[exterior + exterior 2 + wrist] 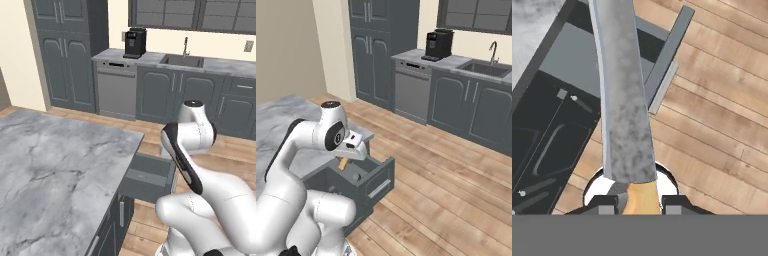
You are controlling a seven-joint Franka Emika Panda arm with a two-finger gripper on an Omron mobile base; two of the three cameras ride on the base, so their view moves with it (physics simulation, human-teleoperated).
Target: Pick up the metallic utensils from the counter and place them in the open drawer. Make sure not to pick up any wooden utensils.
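The gripper (639, 204) clamps the knife (623, 100) by its short orange handle; the mottled grey-blue blade juts forward, long and broad. It hangs over the open drawer (373, 175), a shallow slate-grey box beside the marble counter (55, 165).

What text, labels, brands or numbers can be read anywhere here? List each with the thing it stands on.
None can be read.
Coffee machine: no legible brand or marking.
Dishwasher: dark control strip, marks too small to read.
Knife in the gripper: plain blade, no stamp.
Open drawer: unmarked front.
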